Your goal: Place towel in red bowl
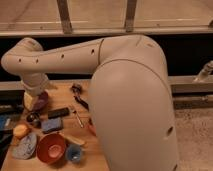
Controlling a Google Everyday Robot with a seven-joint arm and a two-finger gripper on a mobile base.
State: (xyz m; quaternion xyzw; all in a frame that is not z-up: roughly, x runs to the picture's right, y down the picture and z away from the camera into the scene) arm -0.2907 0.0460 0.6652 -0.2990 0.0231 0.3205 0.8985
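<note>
Towel [25, 147] first: it lies low and grey-blue at the front-left of the counter [59, 95], outside the red bowl [51, 148]. The bowl sits upright just to the towel's right. Their edges are so close that I cannot tell if they touch.

On the bowl's other side there's a small blue cup [74, 153], right up against it or nearly so. A pale stick-like piece [75, 140] lies just behind the cup.

Moving back from the towel we have an orange round thing [21, 131], then a shiny can [33, 118]. Behind the red bowl is a blue sponge [51, 125], and beyond that a black block [59, 112]. A thin silver tool [77, 118] lies slantwise to the right of those two. A dark-handled tool [77, 91] sits nearer the far edge.

And here's the end effector [32, 100], hanging high over the back-left of the counter, at the left side of a purple bowl [45, 100]. That puts it well apart from the towel, with the can and the orange thing between them. Wide or narrow, I cannot tell, and I cannot say whether it holds anything.

The white arm [65, 57] runs leftward from the big rounded body [130, 105] that fills the right of the view. It bends at the far left and drops down toward the purple bowl.
</note>
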